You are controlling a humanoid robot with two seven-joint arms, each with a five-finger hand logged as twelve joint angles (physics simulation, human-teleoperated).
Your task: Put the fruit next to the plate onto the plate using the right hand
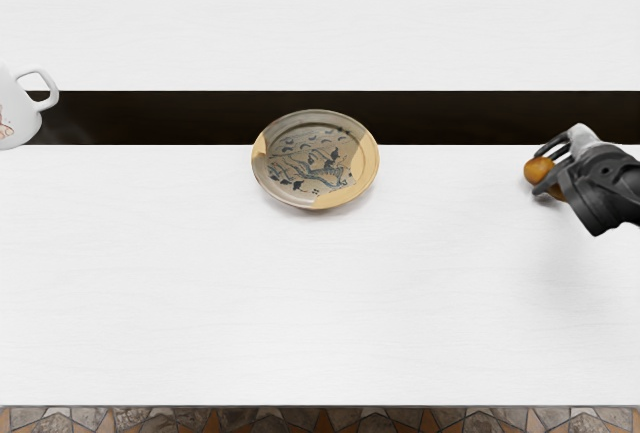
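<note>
A round plate point(315, 159) with a tan rim and a blue painted centre sits on the white table, a little above the middle of the head view. Far to its right lies a small orange fruit point(537, 170), near the table's back edge. My right hand point(556, 165), dark grey with a pale patch, comes in from the right edge and has its fingers curled round the fruit, which shows only partly between them. The fruit looks at table height. The left hand is out of view.
A white mug point(18, 105) with a handle stands at the far left edge. A dark gap point(150, 118) runs across the view behind the plate, between the near table and a second white surface point(320, 33) beyond it.
</note>
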